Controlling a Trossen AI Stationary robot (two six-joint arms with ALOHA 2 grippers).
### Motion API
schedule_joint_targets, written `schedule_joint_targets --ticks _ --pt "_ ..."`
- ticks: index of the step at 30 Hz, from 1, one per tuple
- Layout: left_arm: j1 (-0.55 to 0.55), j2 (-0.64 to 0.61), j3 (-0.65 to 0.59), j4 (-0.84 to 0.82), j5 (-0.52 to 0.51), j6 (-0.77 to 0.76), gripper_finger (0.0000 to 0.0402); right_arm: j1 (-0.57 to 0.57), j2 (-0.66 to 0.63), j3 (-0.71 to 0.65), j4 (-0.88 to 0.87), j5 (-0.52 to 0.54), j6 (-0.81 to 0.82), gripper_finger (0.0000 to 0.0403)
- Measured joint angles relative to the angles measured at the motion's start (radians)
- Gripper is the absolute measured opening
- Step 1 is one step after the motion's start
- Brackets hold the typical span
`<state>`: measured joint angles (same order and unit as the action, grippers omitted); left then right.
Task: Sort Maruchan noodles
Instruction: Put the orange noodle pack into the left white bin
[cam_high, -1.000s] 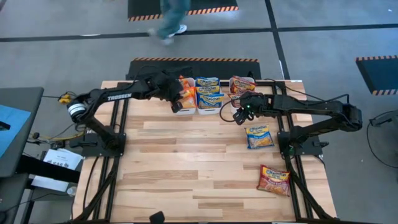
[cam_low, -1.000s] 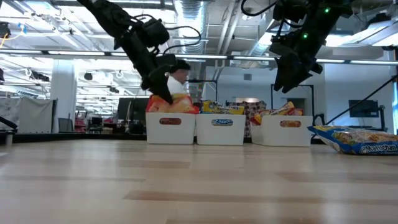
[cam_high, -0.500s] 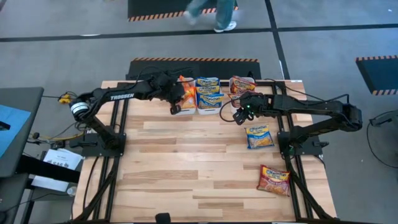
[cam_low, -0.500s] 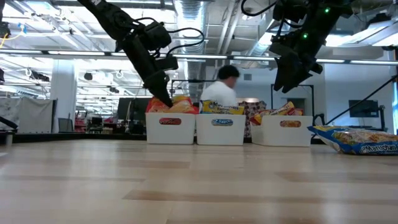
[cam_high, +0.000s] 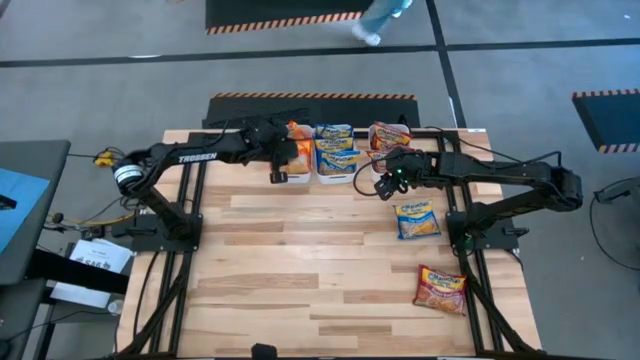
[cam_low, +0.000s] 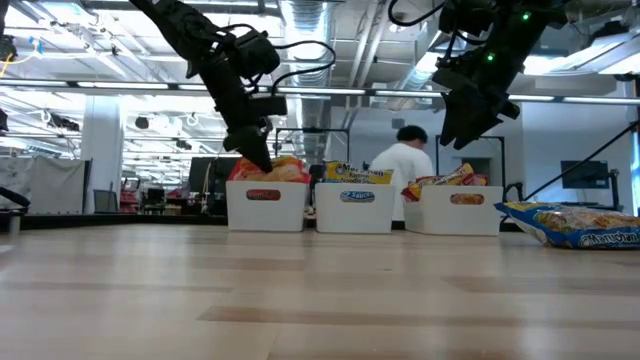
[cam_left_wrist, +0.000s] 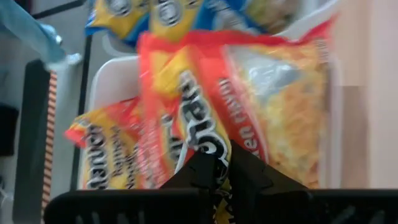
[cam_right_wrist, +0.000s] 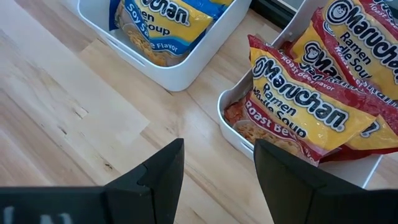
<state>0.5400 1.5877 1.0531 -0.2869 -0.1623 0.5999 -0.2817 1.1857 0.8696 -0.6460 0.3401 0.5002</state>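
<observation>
Left hand (cam_high: 280, 165): positioned at the left tub (cam_high: 297, 170); in the left wrist view the fingers (cam_left_wrist: 205, 174) are seen nearly closed upon an orange packet (cam_left_wrist: 249, 106), so it is judged pinched rather than released.
Left tub contents: orange Maruchan packets (cam_low: 265, 170) are heaped above the rim.
Middle tub (cam_high: 336, 176): blue-printed packets (cam_high: 335, 150) are stacked inside.
Right tub (cam_right_wrist: 239, 134): dark red roast-beef packets (cam_right_wrist: 298, 102) are piled inside, overhanging the wall.
Right hand (cam_high: 388, 183): held just beside the right tub, above bare tabletop (cam_high: 300, 260); fingers (cam_right_wrist: 158, 174) are spread and nothing is grasped.
Unsorted, near right arm: one blue packet (cam_high: 416, 220) is left on the tabletop.
Unsorted, front right corner: one dark red packet (cam_high: 440, 288) is left lying flat.
Progress: sorting is judged largely complete, with two packets outstanding.
Obscured: the count within each tub cannot be made out; the depth of the left grip is hidden. A person (cam_low: 405, 165) is visible behind the tubs.
</observation>
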Motion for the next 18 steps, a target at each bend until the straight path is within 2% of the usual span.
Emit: schedule_joint_targets --ticks 5,9,13,18 --pt "-0.059 0.0 0.0 -0.02 -0.008 0.02 0.0015 0.0 0.0 0.0 0.0 0.0 -0.001 0.0219" --pt "-0.091 0.0 0.001 -0.019 -0.055 0.021 0.0015 0.0 0.0 0.0 0.0 0.0 -0.002 0.0219" --pt "-0.094 0.0 0.001 0.001 -0.113 -0.003 0.0015 0.0 0.0 0.0 0.0 0.0 -0.003 0.0219" --pt "-0.089 0.0 0.002 -0.003 -0.107 -0.017 0.0017 0.0 0.0 0.0 -0.001 0.0 -0.003 0.0219"
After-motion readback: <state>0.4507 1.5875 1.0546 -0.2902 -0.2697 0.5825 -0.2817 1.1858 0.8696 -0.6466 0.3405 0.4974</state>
